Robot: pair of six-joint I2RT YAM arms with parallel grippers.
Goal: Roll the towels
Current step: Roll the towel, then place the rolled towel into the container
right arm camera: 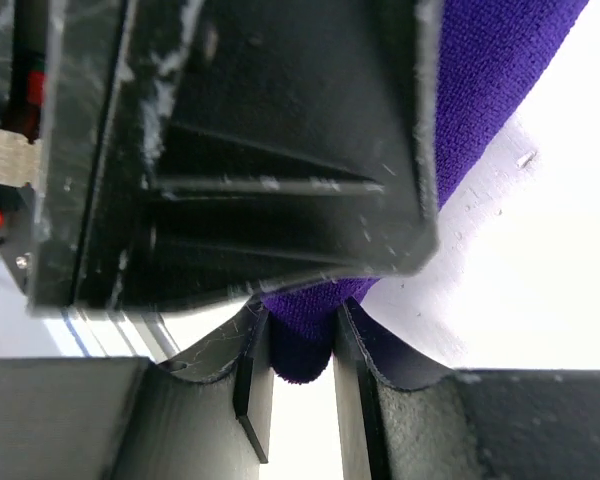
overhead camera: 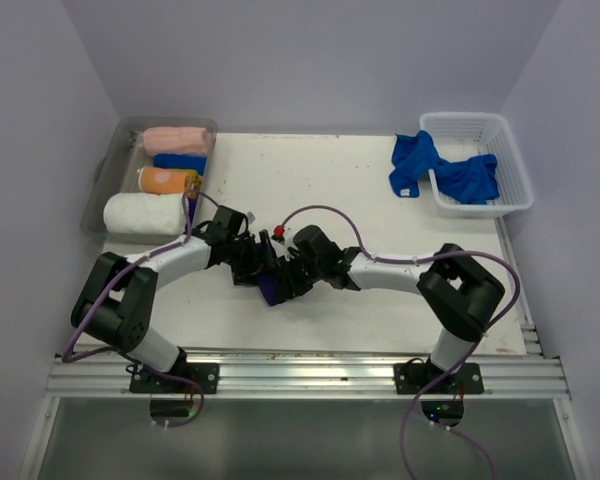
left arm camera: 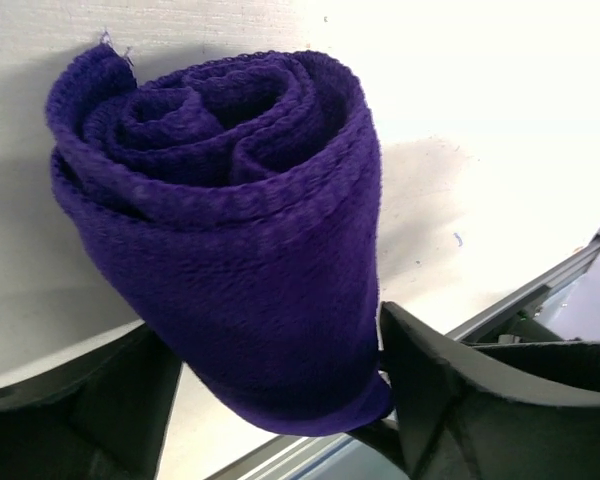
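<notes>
Finishing the roll of the purple towel (left arm camera: 230, 250) at the middle of the table (overhead camera: 310, 180), we judge.
Our right tool (right arm camera: 300, 350) pinches its end, narrow. The left tool (left arm camera: 270, 345) straddles the roll, wide; whether it grips, we cannot tell. Next: release without unwinding. Only the top view shows the blue towels (overhead camera: 415, 160) waiting; only the left wrist shows the spiral.
</notes>
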